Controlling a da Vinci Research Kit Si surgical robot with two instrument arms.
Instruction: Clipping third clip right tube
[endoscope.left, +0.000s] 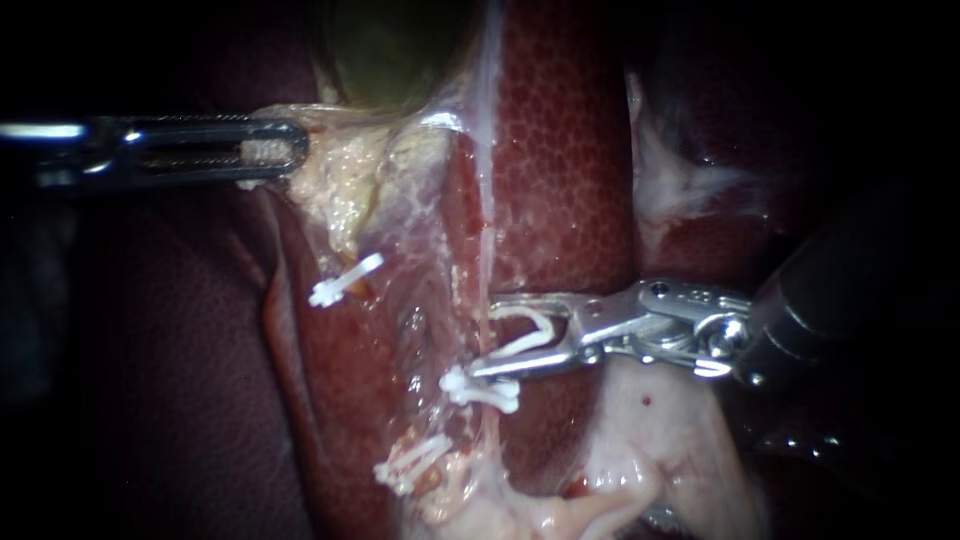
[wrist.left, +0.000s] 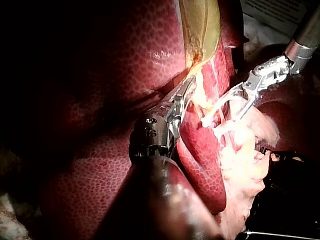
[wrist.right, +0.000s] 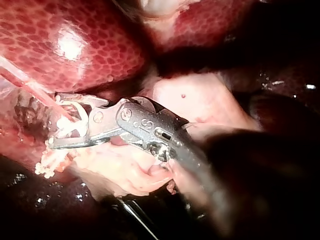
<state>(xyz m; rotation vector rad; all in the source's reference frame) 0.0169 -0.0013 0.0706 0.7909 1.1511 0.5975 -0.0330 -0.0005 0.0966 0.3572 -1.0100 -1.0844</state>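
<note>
Two closed clips sit on the right tube (endoscope.left: 487, 235), low centre. My right instrument's claw (endoscope.left: 485, 340) stands wide, carrying an open clip (endoscope.left: 520, 345) astride that tube. My left claw (endoscope.left: 285, 150), upper left, grips fatty tissue (endoscope.left: 335, 185). Closing askew could pinch only part of the tube.

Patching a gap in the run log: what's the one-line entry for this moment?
left instrument: jaws shut on pale tissue | right instrument: holds open clip at right tube | closed clips just below
</note>
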